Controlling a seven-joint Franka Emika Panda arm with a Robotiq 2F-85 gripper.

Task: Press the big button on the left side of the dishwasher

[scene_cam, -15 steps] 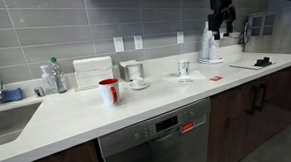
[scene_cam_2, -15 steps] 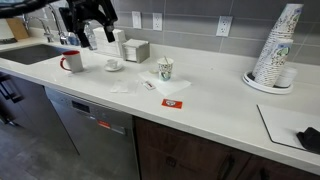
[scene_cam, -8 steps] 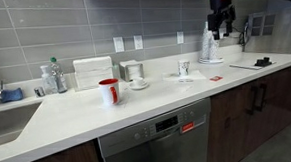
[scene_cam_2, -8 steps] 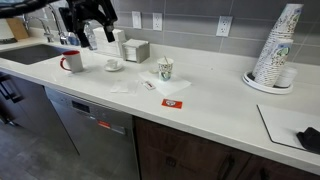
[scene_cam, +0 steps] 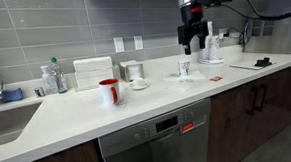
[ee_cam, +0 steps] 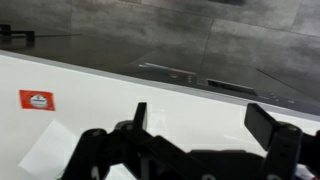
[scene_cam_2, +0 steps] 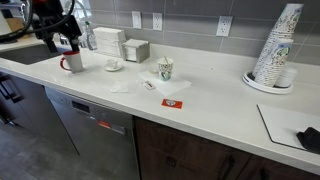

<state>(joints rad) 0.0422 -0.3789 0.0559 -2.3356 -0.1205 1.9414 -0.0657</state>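
Observation:
The dishwasher (scene_cam: 157,142) is a brushed-steel front under the white counter, with a dark centre display and a small red-orange lit mark on its strip. It also shows in the exterior view from the opposite side (scene_cam_2: 92,122), and its top edge shows in the wrist view (ee_cam: 185,74). I cannot make out its big button. My gripper (scene_cam: 192,47) hangs open and empty above the counter, well above the dishwasher. It also shows in an exterior view (scene_cam_2: 54,45), and the wrist view (ee_cam: 200,120) shows its fingers spread over bare counter.
On the counter stand a red mug (scene_cam: 109,91), a paper cup (scene_cam: 184,68), a stack of cups (scene_cam_2: 275,50), a napkin box (scene_cam: 93,73) and a red card (ee_cam: 37,99). A sink (scene_cam: 3,124) lies at one end. Dark wooden cabinets (scene_cam: 255,110) flank the dishwasher.
My gripper has moved away from the stack of cups near the wall, sideways along the counter toward the paper cup and the dishwasher side. It stays open.

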